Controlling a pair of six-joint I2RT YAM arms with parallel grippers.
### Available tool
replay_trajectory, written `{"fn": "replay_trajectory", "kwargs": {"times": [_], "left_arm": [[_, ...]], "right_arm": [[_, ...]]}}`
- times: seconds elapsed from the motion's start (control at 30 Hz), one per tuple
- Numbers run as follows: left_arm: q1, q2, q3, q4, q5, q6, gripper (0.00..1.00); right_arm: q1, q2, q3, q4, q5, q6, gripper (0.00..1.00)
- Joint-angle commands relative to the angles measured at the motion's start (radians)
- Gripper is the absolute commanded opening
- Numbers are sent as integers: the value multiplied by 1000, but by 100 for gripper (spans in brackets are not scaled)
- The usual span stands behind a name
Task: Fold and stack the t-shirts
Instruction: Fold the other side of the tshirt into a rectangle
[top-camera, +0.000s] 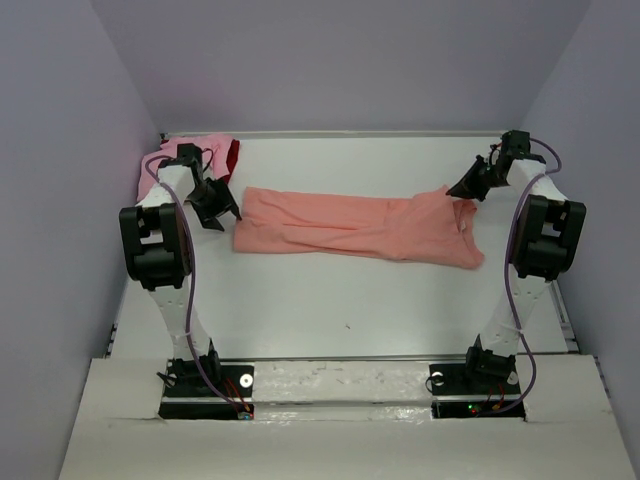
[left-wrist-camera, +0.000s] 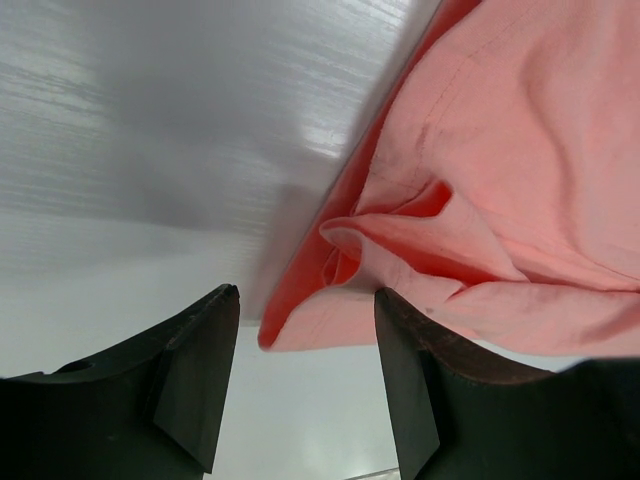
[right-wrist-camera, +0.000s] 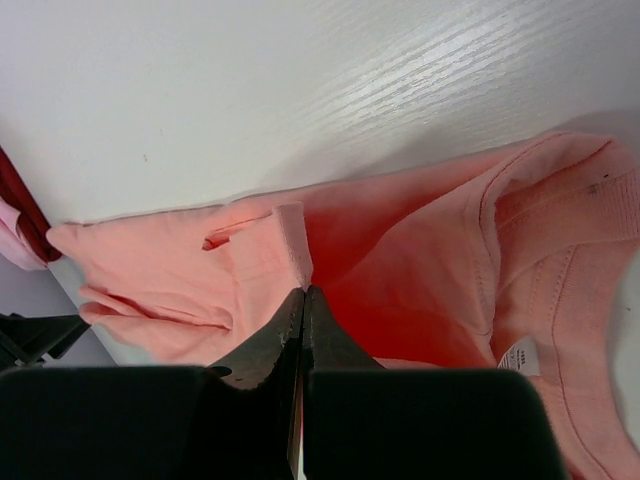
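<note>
The salmon-orange t-shirt (top-camera: 355, 228) lies across the middle of the table as a long folded band, collar end to the right. My left gripper (top-camera: 215, 207) is open just off the shirt's left end; in the left wrist view the shirt's corner (left-wrist-camera: 330, 300) lies between and just beyond its fingers (left-wrist-camera: 195, 370), untouched. My right gripper (top-camera: 470, 186) is shut on a hemmed edge of the salmon shirt (right-wrist-camera: 296, 250) near the collar (right-wrist-camera: 500, 250) and holds it slightly raised. The lighter pink shirt (top-camera: 195, 150) and the dark red shirt (top-camera: 233, 155) lie bunched at the back left corner.
The white table (top-camera: 340, 310) is walled by grey panels at the left, back and right. The pink and dark red pile sits right behind the left arm's wrist. A white label (right-wrist-camera: 520, 355) shows inside the salmon shirt's collar.
</note>
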Motion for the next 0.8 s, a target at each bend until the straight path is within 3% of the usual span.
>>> {"fn": "replay_trajectory", "kwargs": {"times": [0.0, 0.33, 0.47, 0.7, 0.77], "left_arm": [[-2, -58, -17, 50, 71, 14, 66], [-4, -57, -26, 102, 151, 14, 66], [-2, -54, -32, 110, 177, 8, 59], [-2, -40, -38, 93, 166, 20, 57], [-2, -40, -41, 98, 168, 20, 52]], "right_arm": [[-8, -34, -5, 16, -18, -4, 0], [-8, -37, -15, 20, -21, -1, 0], [-8, -37, -15, 20, -20, -1, 0], [-8, -34, -13, 23, -18, 4, 0], [-8, -34, -13, 25, -20, 5, 0]]}}
